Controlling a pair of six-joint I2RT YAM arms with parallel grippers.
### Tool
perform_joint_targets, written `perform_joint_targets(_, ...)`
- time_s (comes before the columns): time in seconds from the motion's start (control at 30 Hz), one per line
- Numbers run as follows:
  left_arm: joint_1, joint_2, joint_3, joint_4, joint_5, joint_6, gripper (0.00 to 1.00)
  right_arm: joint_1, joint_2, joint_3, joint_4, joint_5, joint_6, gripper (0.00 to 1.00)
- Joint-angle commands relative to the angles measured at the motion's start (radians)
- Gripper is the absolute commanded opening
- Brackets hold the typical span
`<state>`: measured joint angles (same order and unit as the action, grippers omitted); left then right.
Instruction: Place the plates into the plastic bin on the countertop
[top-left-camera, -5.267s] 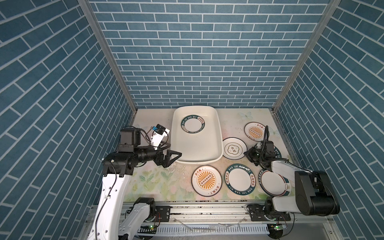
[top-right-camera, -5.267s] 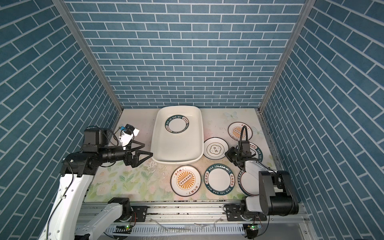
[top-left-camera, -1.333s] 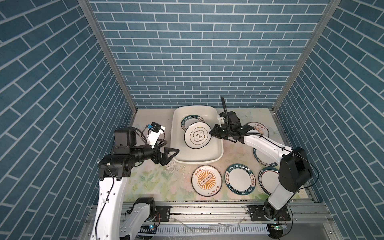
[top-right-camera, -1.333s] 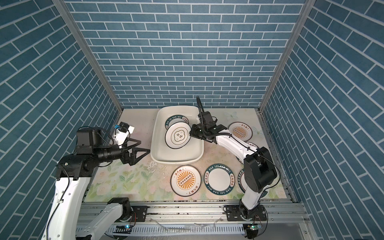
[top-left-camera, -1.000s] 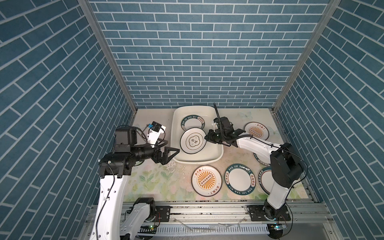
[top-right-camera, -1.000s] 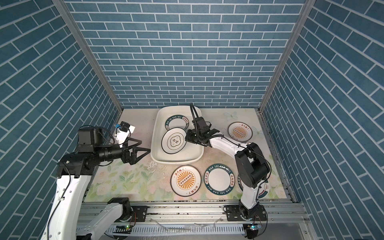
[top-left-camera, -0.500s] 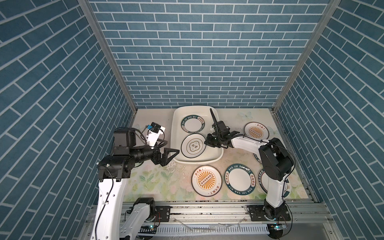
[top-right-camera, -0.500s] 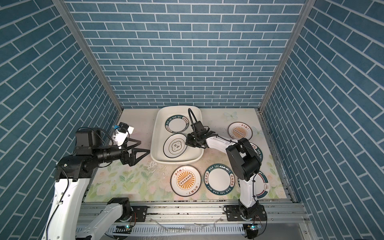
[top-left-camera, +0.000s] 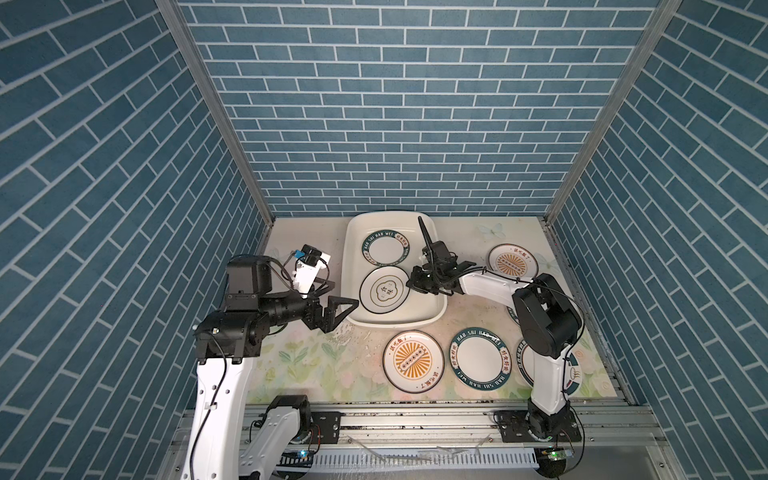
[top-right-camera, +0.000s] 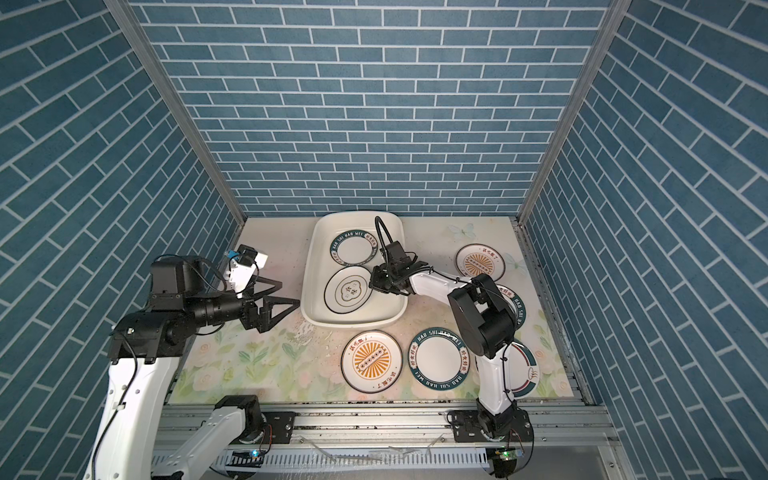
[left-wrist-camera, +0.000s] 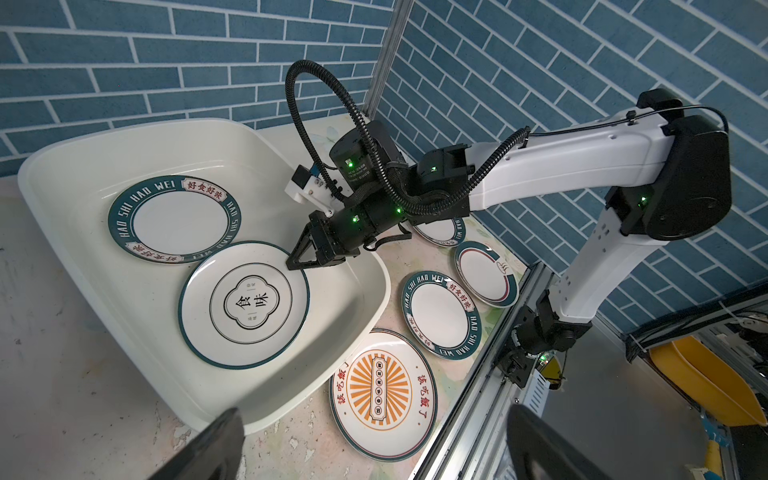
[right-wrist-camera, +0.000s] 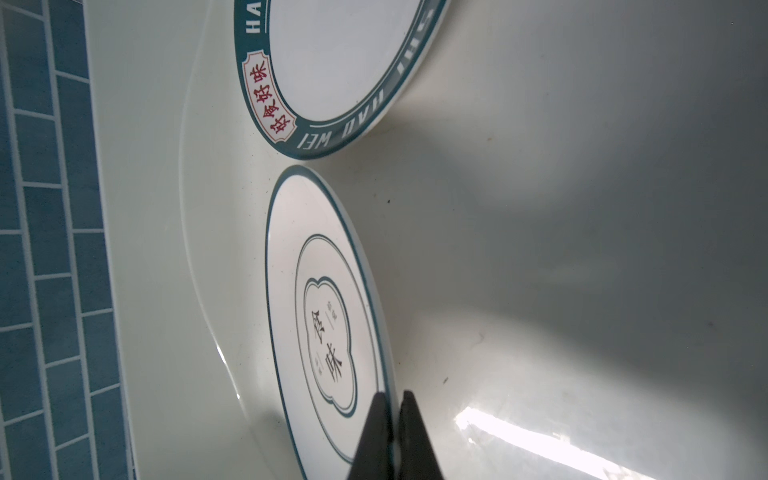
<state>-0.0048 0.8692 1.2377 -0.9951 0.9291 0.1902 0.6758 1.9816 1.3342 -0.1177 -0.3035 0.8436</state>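
— Looking at the bin (top-left-camera: 395, 322), where is the right gripper (top-left-camera: 411, 284)?
— Reaching in over the bin's right-hand wall, with its fingers pinched together on the rim of the cloud plate (top-left-camera: 384, 293). That plate sits low inside the bin at the near end. Whether it's flat on the floor or a touch tilted, I can't tell.
— Anything else inside?
— One lettered plate (top-left-camera: 385, 248), lying at the bin's far end, just beside the cloud plate.
— And the left gripper (top-left-camera: 346, 293)?
— It hangs just off the bin's left wall, above the countertop (top-left-camera: 316, 365), fingers spread wide with nothing between them.
— The other plates?
— Out on the countertop. A sunburst plate (top-left-camera: 413, 361) and a second lettered plate (top-left-camera: 480, 365) lie side by side in front of the bin. A second sunburst plate (top-left-camera: 510, 262) lies off its right side. A banded plate (left-wrist-camera: 486, 270) and a third lettered plate (left-wrist-camera: 440, 230) are also right of the bin, partly hidden under the right arm.
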Motion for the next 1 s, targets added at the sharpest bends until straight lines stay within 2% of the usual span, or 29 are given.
perform_joint_targets(0.0,0.005,-0.011,0.008,0.005,0.013,-0.001,1.00,-0.002,0.017,-0.007,0.025,-0.008,0.045,0.03)
perform_joint_targets(0.97,0.005,-0.002,0.009,0.009,0.005,0.014,1.00,0.000,-0.027,-0.136,0.052,0.010,0.066,0.10)
